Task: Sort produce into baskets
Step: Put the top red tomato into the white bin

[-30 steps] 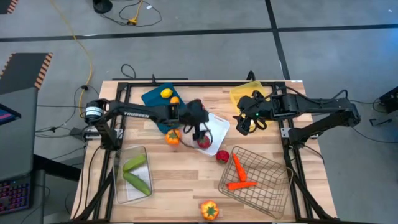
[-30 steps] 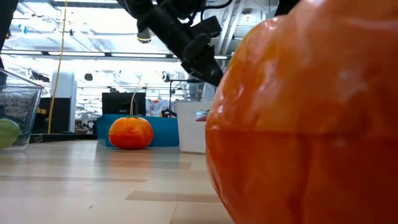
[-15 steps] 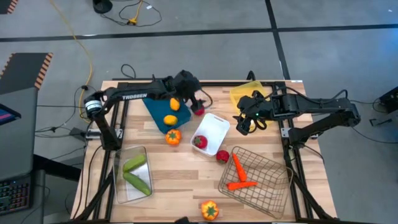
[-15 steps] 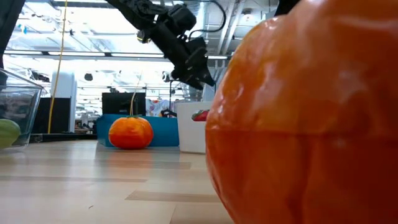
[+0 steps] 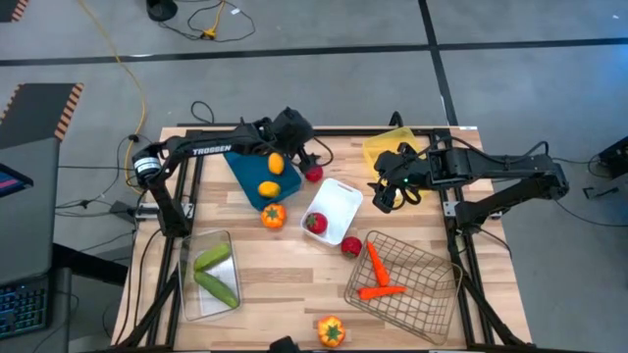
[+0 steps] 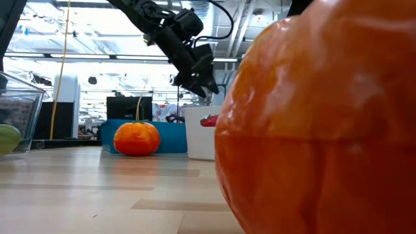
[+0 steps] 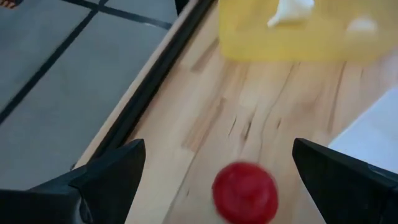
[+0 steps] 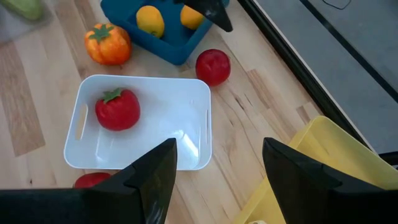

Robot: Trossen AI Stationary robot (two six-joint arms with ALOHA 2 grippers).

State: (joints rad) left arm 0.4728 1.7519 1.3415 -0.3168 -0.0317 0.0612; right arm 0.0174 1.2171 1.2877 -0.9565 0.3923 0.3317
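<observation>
My left gripper point(image 5: 305, 157) point(image 7: 217, 149) hangs open above a round red fruit point(image 5: 313, 174) point(image 7: 244, 191), which lies on the table between the teal tray point(image 5: 245, 157) and the white tray point(image 5: 339, 201). Two citrus point(image 5: 276, 164) point(image 5: 267, 188) lie in the teal tray. A red tomato point(image 8: 117, 107) lies in the white tray. My right gripper point(image 5: 386, 201) point(image 8: 219, 144) waits open and holds nothing above the yellow tray's point(image 5: 388, 147) near edge. Garlic point(image 7: 291, 9) lies in the yellow tray.
An orange pepper point(image 5: 273, 216) and a red fruit point(image 5: 350, 245) lie loose beside the white tray; another pepper point(image 5: 331, 330) lies at the near edge, filling the low view. Two cucumbers lie in the clear bin point(image 5: 196, 294). Carrots lie in the wire basket point(image 5: 422, 299).
My left gripper, open throughout, has risen from the white tray and swung toward the table's far edge, ending above the loose red fruit. The red tomato stays in the white tray. My right arm has kept still.
</observation>
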